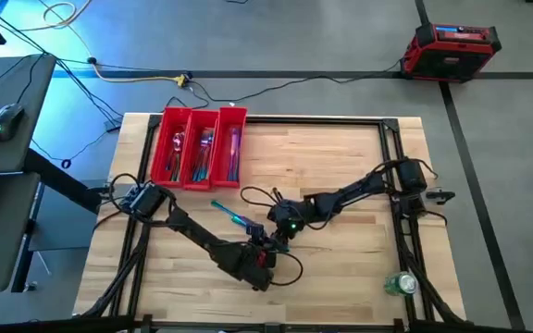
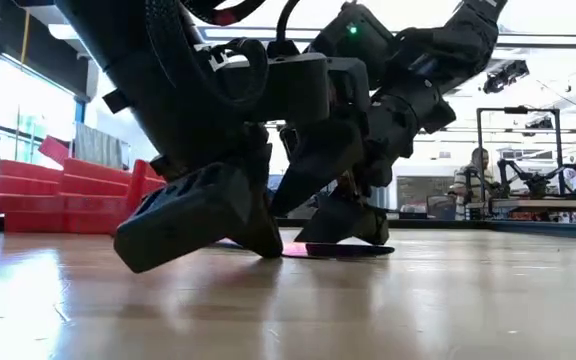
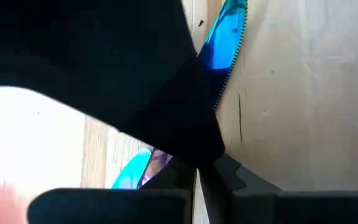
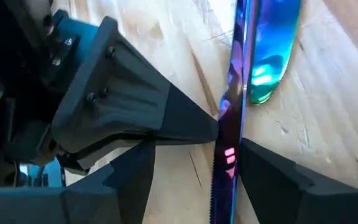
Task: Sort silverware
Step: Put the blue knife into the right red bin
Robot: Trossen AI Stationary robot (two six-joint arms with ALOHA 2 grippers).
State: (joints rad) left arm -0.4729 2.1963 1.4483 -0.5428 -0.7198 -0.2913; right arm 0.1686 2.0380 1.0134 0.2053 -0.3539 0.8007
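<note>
A red three-compartment tray [image 1: 197, 148] at the table's far left holds several pieces of silverware [image 1: 206, 150]. One teal piece [image 1: 231, 215] lies loose on the wood. Both grippers meet low over the table's middle, near the front. My left gripper [image 1: 271, 244] is shut beside a blue-purple knife [image 4: 234, 93] with a serrated edge. My right gripper [image 4: 197, 152] is open, with one finger on each side of that knife. In the low view the knife [image 2: 343, 250] shows as a thin pink strip at table level under both grippers. My left gripper has the knife outside its two fingers, which meet beside it [image 3: 196, 177]; the blade [image 3: 227, 43] runs on beyond them. One left finger's tip [image 4: 213, 127] sits against the knife's side. The fingers slant down from the near left, and the knife is at table level. My right gripper has one fingertip [image 4: 247, 152] right beside the knife; I cannot tell whether it touches.
A green can [image 1: 401, 284] lies near the table's front right corner. Black frame rails [image 1: 391, 139] run along the table's edges. Bare wood lies right of the tray. A red case [image 1: 452, 48] and cables lie on the floor behind. A person [image 2: 480, 165] sits far off.
</note>
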